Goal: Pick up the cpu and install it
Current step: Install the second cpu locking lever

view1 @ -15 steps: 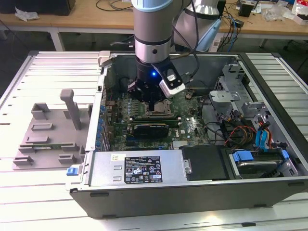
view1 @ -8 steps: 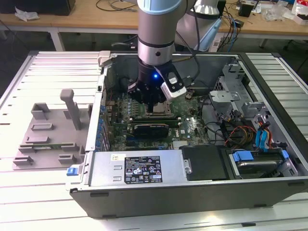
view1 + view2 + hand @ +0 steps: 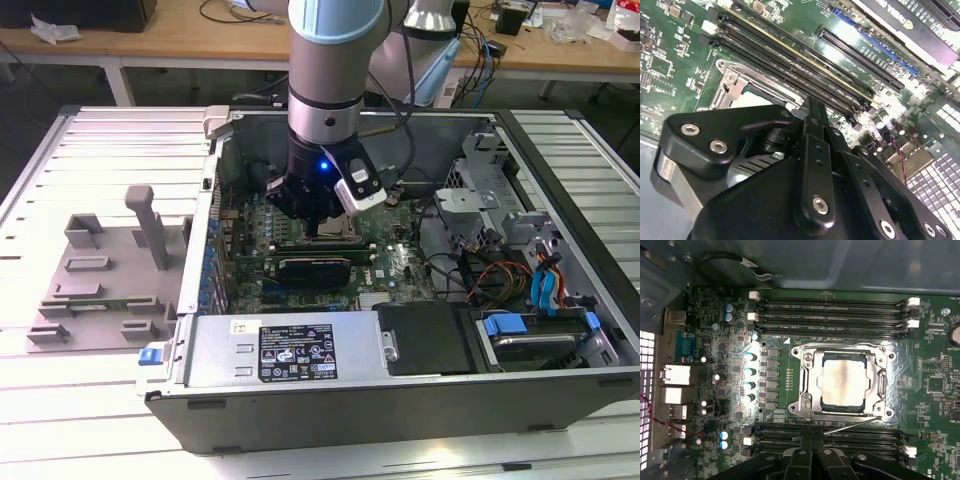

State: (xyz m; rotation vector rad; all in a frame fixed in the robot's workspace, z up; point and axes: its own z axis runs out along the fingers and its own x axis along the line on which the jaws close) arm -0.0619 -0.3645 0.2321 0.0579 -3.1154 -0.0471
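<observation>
Hovering arm: the robot arm (image 3: 325, 80) reaches down into the open computer case (image 3: 400, 400) in the exterior view, its wrist low over the motherboard (image 3: 390, 275).
Jaws: the gripper (image 3: 812, 442) shows its black fingers (image 3: 805, 460) pressed together with nothing between them in the first wrist view, their tips over the memory slots just beside the socket; in the second wrist view the same closed fingers (image 3: 816, 125) point down at the board.
Cpu: the cpu (image 3: 844, 382) lies flat inside the socket frame (image 3: 807, 390) on the motherboard in the first wrist view, its pale silvery top plate facing up, apart from the jaws.
Socket frame: metal, square, set around the chip on all sides; a thin lever wire (image 3: 850, 427) runs along the side nearest the jaws.
Memory slots: long black rows (image 3: 835, 307) run on both sides of the socket.
Card: a long black card (image 3: 315, 268) sits in the case just beside the arm's wrist in the exterior view.
Surface: the case stands on a slatted surface (image 3: 60, 400); a grey fixture block (image 3: 105, 270) rests on it at the exterior view's left, well apart from the case's inside.
</observation>
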